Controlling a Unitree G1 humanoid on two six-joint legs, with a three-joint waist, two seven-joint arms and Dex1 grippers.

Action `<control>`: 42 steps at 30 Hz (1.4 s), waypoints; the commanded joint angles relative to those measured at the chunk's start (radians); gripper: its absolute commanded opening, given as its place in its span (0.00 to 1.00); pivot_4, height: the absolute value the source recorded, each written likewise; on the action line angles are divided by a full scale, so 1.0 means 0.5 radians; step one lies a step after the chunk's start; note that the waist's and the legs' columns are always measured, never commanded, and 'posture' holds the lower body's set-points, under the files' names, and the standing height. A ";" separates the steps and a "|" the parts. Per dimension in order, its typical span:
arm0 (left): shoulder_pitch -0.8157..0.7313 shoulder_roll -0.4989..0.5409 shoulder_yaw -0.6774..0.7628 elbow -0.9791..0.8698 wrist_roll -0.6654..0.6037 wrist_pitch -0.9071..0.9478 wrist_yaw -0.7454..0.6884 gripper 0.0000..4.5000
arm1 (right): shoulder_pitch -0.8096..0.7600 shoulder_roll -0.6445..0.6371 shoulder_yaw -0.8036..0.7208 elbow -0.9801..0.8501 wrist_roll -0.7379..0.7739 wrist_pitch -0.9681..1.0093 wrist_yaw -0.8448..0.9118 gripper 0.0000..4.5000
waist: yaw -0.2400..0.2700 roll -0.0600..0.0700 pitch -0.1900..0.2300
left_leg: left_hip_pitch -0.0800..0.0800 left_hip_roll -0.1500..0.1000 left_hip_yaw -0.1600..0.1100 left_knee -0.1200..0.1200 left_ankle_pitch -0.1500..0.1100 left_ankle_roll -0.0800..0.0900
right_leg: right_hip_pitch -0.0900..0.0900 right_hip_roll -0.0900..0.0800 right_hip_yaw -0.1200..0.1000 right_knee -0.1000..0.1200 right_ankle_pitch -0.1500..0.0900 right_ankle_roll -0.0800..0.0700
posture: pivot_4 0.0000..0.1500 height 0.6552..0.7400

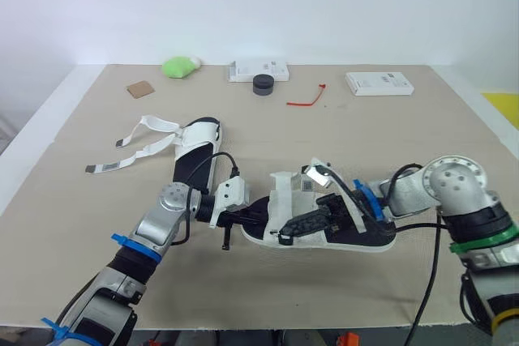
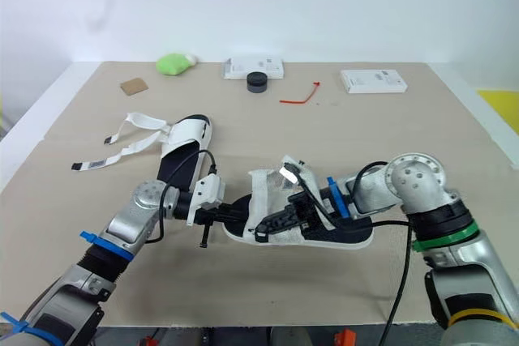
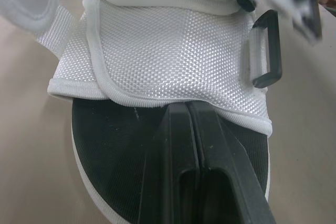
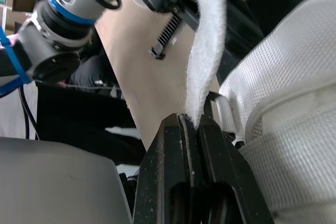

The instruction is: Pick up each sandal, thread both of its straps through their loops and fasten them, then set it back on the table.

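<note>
Near sandal (image 1: 285,196) lies flat on the bench (image 1: 405,143), lengthwise between the two sets of fingers, one end at the left ones and the other toward the right arm. Step in hand, as I read it: threading this sandal, nothing fastened yet. Right fingers (image 4: 181,140) are pinched tight on the end of a white fuzzy strap (image 4: 207,51), which rises straight out from their tips. Left fingers (image 3: 176,129) are pressed together with no gap, lying over the black footbed just short of the white mesh upper. Can't tell if they grip anything or only pin the sole. Black rectangular loop (image 3: 277,51) sits on the side of the upper, ahead of the left fingertips and off to one side, and its opening looks free. Next move, my guess: right fingers steer the strap tip to that loop, feed it through untwisted, re-grip past the loop, pull back and press it down, while the left side stops the sole sliding. Far sandal (image 1: 199,139) lies beyond the left fingers, its loose straps (image 1: 134,157) splayed on the bench, so both look undone. View differences:
- The right wrist view gives the actual pinch on the strap. In the head views it's too buried in the upper to read.
- The left wrist view gives the loop up close.
- The head views add the far sandal and the clutter well beyond both sets of fingers: green lump (image 1: 180,66), white box (image 1: 258,69), second white box (image 1: 379,83), black puck (image 1: 263,83), red tie (image 1: 306,101), brown card (image 1: 140,88).
</note>
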 commanded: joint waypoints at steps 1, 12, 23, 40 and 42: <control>0.119 0.028 -0.135 0.128 0.135 0.095 0.016 0.00 | -0.127 0.079 -0.040 0.109 -0.160 0.077 0.085 0.01 | 0.000 0.000 0.000 | 0.000 0.000 0.000 0.000 0.000 0.000 | 0.000 0.000 0.000 0.000 0.000 0.000 | 1.00 1.00; 0.138 0.037 -0.127 0.104 0.131 0.109 0.034 0.00 | -0.352 0.169 -0.081 0.314 -0.521 0.127 0.356 0.01 | 0.000 0.002 0.000 | -0.001 0.000 0.000 0.000 0.000 0.000 | -0.001 0.001 -0.001 0.000 0.000 0.001 | 1.00 1.00; 0.125 0.022 -0.126 0.116 0.129 0.113 0.041 0.00 | -0.241 0.145 0.018 0.204 -0.626 0.127 0.502 0.01 | 0.000 0.002 0.000 | -0.001 0.000 0.000 -0.001 0.000 0.000 | -0.001 0.001 -0.001 0.000 -0.001 0.001 | 1.00 1.00; 0.133 0.016 -0.122 0.112 0.128 0.117 0.054 0.00 | -0.163 0.122 0.094 0.043 -0.576 0.127 0.524 0.01 | 0.000 0.002 0.000 | -0.001 -0.001 -0.001 -0.001 0.000 -0.001 | -0.001 0.000 -0.001 0.000 -0.002 0.002 | 1.00 1.00; 0.132 0.016 -0.121 0.113 0.128 0.117 0.053 0.00 | -0.151 0.136 0.088 0.020 -0.599 0.127 0.519 0.01 | 0.000 0.002 0.000 | -0.001 -0.001 -0.001 -0.001 0.000 -0.001 | -0.001 0.000 -0.001 0.000 -0.002 0.002 | 1.00 1.00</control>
